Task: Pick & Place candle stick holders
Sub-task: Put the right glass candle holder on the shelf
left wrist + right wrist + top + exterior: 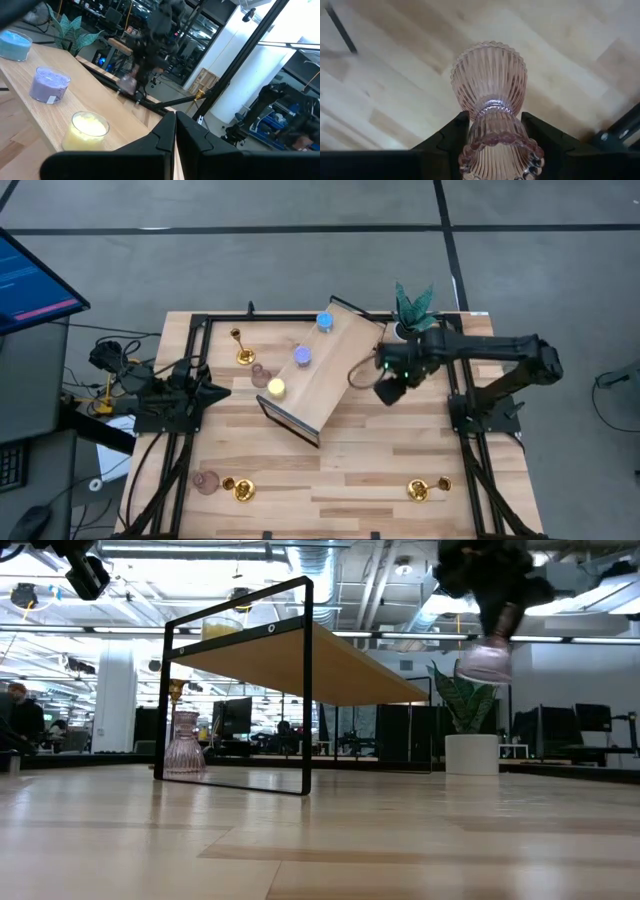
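A pale wooden table [400, 455] stands on a grey floor, with an open office hall showing behind it in the low view. Near its middle sits a black-framed wooden shelf [325, 370], turned on a slant in the high view.

On the shelf top lie three small round candle holders in a row: the blue one [324, 322] toward 12 o'clock, the violet one [302, 356] in the middle, the yellow one [277, 388] toward 7 o'clock. The left wrist view shows all three clearly; the low view shows only the yellow one's top edge, from below.

The right gripper [492, 131] hangs in the air just off the shelf's 3 o'clock side, pinching a pink ribbed holder [490, 80] at its narrow waist. From above this holder is hidden under the arm; the low view shows it lifted clear of the table, beside the potted plant [470, 730], and blurred.

At the shelf's 9 o'clock side stand a gold stemmed holder [241, 348] and another pink holder [261, 374]; the low view shows the pink one through the shelf frame, the gold one only dimly behind it. Near the table's 7 o'clock corner sit a third pink holder [207, 481] and a gold one [240, 489]; a gold piece [428, 489] lies toward 5 o'clock, and whether it is one holder or two cannot be told.

The left gripper [176, 131] waits at the table's 9 o'clock edge, fingers pressed together.
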Robot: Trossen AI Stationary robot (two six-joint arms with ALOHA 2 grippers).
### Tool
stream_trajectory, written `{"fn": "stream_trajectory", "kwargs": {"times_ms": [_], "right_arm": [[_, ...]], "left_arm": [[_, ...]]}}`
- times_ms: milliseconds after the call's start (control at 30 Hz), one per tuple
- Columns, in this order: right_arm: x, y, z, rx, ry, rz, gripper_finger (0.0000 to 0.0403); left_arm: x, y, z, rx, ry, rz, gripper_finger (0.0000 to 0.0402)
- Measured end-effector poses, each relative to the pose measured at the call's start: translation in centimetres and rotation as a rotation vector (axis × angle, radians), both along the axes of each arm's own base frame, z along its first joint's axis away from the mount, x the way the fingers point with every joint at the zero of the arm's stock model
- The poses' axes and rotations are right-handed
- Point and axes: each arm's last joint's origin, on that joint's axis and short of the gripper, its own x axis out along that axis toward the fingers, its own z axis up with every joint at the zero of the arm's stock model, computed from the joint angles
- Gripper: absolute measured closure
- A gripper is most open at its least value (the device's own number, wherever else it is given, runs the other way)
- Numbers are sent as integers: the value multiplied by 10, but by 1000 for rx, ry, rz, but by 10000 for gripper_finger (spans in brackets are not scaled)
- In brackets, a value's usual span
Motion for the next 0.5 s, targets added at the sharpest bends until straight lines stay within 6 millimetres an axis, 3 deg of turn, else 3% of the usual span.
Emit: {"fn": "stream_trajectory", "kwargs": {"times_ms": [267, 500], "right_arm": [[3, -39, 33, -99, -153, -72, 252], [13, -67, 47, -163, -327, -123, 252]], "left_arm": [[0, 0, 0, 0, 0, 0, 389], [0, 0, 0, 0, 0, 0, 389]]}}
